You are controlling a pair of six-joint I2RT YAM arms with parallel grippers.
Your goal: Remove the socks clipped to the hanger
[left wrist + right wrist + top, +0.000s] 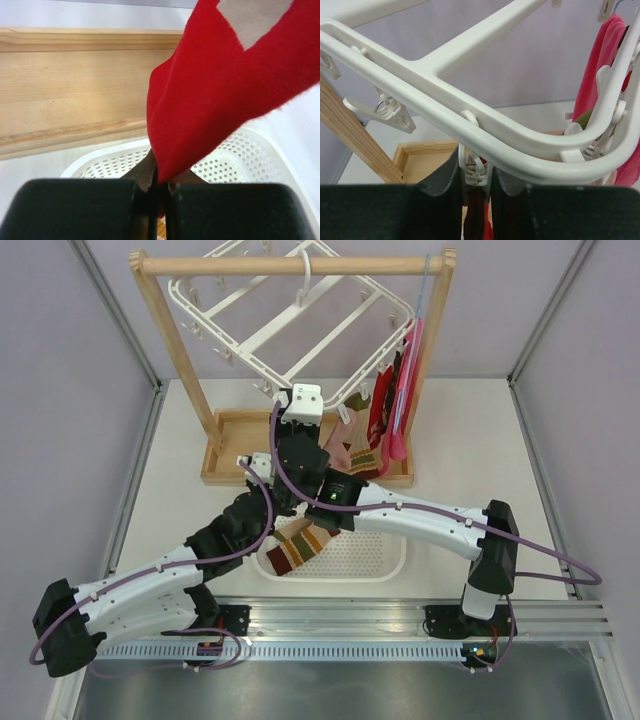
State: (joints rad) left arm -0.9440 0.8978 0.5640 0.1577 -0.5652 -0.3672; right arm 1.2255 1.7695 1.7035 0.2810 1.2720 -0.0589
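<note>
The white hanger (300,320) hangs from the wooden rack, and its frame (470,95) fills the right wrist view. My right gripper (477,185) is shut on one dangling white clip (479,172), a finger pressed on each side. A red sock (477,220) hangs below that clip. My left gripper (161,182) is shut on the lower end of the same red sock (225,90), which has a pale mark. In the top view both grippers meet under the hanger's near corner, right gripper (300,415) above left gripper (262,480). More socks (378,415) hang clipped at the right.
A white perforated basket (370,555) sits near the arms and holds a brown striped sock (295,545). The wooden rack's base tray (70,95) lies just behind it. A pink-red cloth (600,65) hangs at the rack's right post. An empty clip (385,112) dangles at the left.
</note>
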